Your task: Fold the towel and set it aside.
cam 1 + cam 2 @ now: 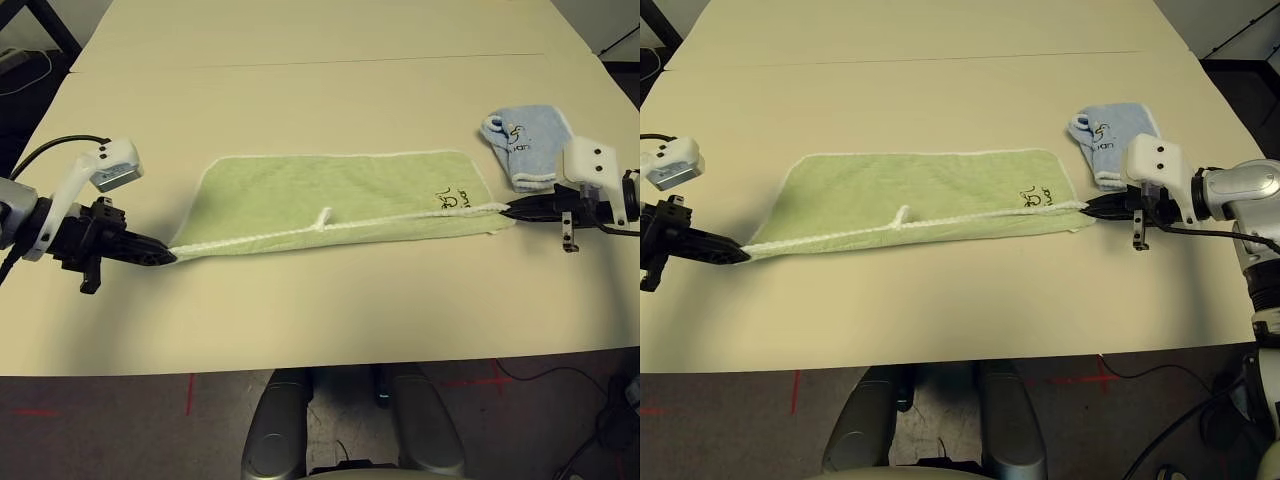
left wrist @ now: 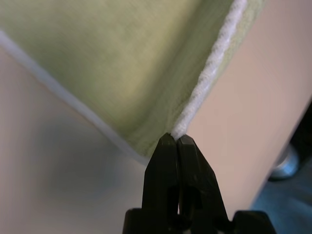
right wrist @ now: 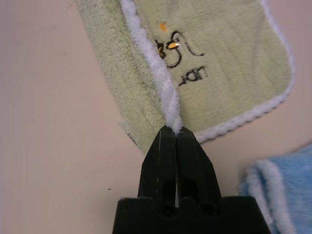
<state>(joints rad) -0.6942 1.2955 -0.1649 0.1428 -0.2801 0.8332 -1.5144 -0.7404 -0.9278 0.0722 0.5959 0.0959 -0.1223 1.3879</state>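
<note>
So the green towel (image 1: 335,200) is lying across the middle of the frame on the beige counter (image 1: 300,310), only starting to be folded lengthwise. The near edge has been lifted up, so the white edging (image 1: 260,238) runs along the front part of the strip with a bit of green sticking out below it. There's a small white loop (image 1: 322,217) poking up around the middle of that edging, and the dark logo (image 1: 452,199) sits toward the right end.

Left gripper (image 1: 165,257) is at the left end of the towel, mid-left of the frame, and its fingers (image 2: 187,165) are pressed together right on the corner where the white edging comes to a point. You can see it clearly in the left wrist view: the cord of the edging runs straight into the tips.

Right gripper (image 1: 508,209) is doing the same thing at the right end, mid-right of the frame. Its fingers (image 3: 190,161) are pinched tight on the edging corner just past the logo, with the towel's lower layer showing beside it.

The towel looks pulled fairly straight between the two.

A blue towel (image 1: 525,140) is bunched up at the upper right, just beyond the right gripper and near the green towel's right end but not touching it.
</note>
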